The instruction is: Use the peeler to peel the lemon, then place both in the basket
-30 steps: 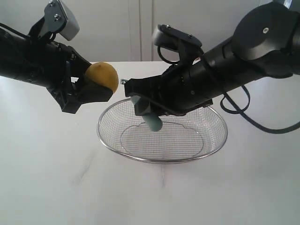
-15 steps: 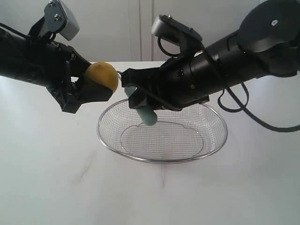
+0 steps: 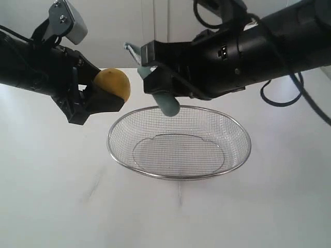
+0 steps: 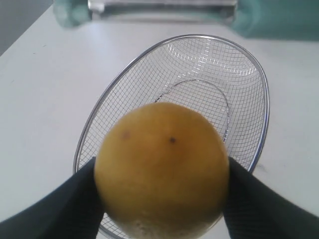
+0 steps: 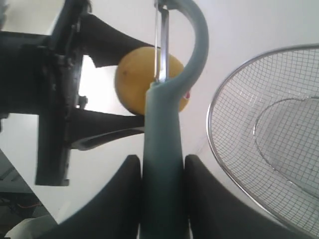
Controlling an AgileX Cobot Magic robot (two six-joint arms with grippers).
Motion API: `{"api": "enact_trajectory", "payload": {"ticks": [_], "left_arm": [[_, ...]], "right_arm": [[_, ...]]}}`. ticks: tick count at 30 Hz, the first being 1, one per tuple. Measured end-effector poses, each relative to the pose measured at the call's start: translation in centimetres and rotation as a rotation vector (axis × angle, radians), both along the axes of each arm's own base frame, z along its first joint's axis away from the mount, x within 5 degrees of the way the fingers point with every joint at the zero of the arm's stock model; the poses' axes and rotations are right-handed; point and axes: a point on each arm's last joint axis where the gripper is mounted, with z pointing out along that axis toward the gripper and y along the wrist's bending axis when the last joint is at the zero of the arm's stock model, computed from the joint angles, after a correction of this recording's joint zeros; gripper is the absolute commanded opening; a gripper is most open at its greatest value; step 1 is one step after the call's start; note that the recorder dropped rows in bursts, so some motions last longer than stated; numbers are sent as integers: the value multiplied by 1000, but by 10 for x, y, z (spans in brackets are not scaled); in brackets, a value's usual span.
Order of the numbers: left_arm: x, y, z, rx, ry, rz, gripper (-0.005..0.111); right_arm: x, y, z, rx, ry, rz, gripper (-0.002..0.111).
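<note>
Wire-mesh basket [image 3: 178, 177] on the white desk [image 3: 62, 196], below and between the two grippers, holding nothing. Above it, the left gripper [image 3: 106, 93] is clamped on the lemon [image 3: 113, 85], whose yellow skin looks unbroken. The right gripper [image 5: 163, 199] is clamped on the handle of the peeler [image 3: 166, 102]. The peeler's blade [image 5: 160, 45] sticks up and out from the gripper, raised clear of the lemon. Step in hand: lifting the peeler away from the lemon. The next move calls for drawing the peeler farther back from the lemon.

A robot lab bench: black arms [image 3: 269, 41] over a white table [image 3: 51, 206], white wall [image 3: 114, 31]
</note>
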Motion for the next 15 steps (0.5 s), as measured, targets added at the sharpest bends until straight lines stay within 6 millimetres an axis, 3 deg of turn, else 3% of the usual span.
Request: {"api": "enact_trajectory", "payload": {"ticks": [8, 15], "left_arm": [[0, 0, 0, 0, 0, 0, 0], [0, 0, 0, -1, 4, -2, 0]], "right_arm": [[-26, -20, 35, 7, -162, 10, 0], [-19, -42, 29, -207, -212, -150, 0]]}}
